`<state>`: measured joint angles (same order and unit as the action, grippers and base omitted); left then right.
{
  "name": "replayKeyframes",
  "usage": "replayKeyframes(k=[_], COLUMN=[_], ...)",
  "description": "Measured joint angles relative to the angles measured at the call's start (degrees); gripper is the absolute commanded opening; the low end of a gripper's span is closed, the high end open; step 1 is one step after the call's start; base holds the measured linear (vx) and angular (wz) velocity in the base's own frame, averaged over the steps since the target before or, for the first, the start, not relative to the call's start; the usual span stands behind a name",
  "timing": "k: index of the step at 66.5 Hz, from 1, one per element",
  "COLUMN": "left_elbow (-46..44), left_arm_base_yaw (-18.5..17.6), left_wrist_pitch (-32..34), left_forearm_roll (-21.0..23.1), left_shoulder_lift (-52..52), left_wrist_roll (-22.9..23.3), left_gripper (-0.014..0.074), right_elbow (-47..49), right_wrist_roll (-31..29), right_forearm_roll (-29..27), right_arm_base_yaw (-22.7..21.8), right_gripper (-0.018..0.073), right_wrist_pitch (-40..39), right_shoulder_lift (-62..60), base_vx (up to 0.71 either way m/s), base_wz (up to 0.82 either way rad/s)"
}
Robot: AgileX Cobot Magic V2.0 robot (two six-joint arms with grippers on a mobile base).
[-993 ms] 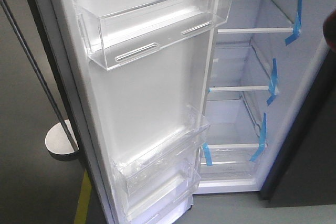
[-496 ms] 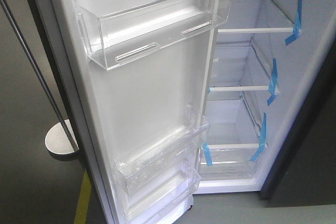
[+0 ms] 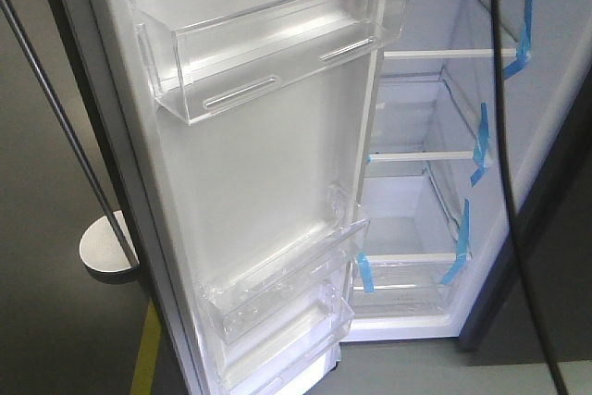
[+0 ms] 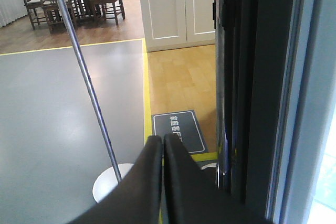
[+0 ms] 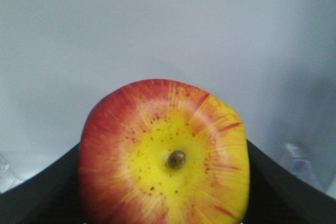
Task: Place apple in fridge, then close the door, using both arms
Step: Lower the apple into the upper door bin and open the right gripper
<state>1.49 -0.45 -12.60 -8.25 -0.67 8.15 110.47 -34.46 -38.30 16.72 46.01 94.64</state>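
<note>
From the front: fridge wide open, white inside, with three glass shelves and at least four blue tape strips at their ends; door swung out at left, three clear bins in view. Across the right of the opening, one dark cable hanging in front; far left, one slanted metal pole on a round white base. From the left wrist: left gripper pinched together on nothing, just beside the door's dark edge; beyond, the pole, one dark floor sign. From the right wrist: apple, stem end toward the lens, clamped in the right gripper between two dark fingers, against a plain white surface.
</note>
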Motion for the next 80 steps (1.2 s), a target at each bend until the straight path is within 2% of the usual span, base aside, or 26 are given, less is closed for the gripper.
replayKeyframes(k=[8,19,26,42,53,80], left_elbow=[0.0,0.0,0.0,0.0,0.0,0.0], left_arm_base_yaw=[0.0,0.0,0.0,0.0,0.0,0.0], left_wrist_pitch=[0.0,0.0,0.0,0.0,0.0,0.0], left_forearm_roll=[0.0,0.0,0.0,0.0,0.0,0.0], left_shoulder_lift=[0.0,0.0,0.0,0.0,0.0,0.0], left_wrist_roll=[0.0,0.0,0.0,0.0,0.0,0.0], left_gripper=[-0.0006,-0.0006,-0.0006,-0.0006,-0.0006,-0.0006], right_elbow=[0.1,0.1,0.1,0.1,0.1,0.3], right_wrist_roll=[2.2,6.2,7.3,7.6,7.9,9.1], right_forearm_roll=[6.2,12.7,13.4,12.4,12.1,12.5], right_arm_base_yaw=[3.0,4.2,4.2,4.3,4.3,4.3], right_gripper=[0.0177,0.0195,0.0249,0.047,0.0575,0.0589], right_wrist_pitch=[0.8,0.9,0.7,0.5,0.2,-1.5], right_shoulder_lift=[1.5,2.3,2.6,2.7,2.7,2.5], base_vx=[0.0,0.0,0.0,0.0,0.0,0.0], base_wz=[0.0,0.0,0.0,0.0,0.0,0.0])
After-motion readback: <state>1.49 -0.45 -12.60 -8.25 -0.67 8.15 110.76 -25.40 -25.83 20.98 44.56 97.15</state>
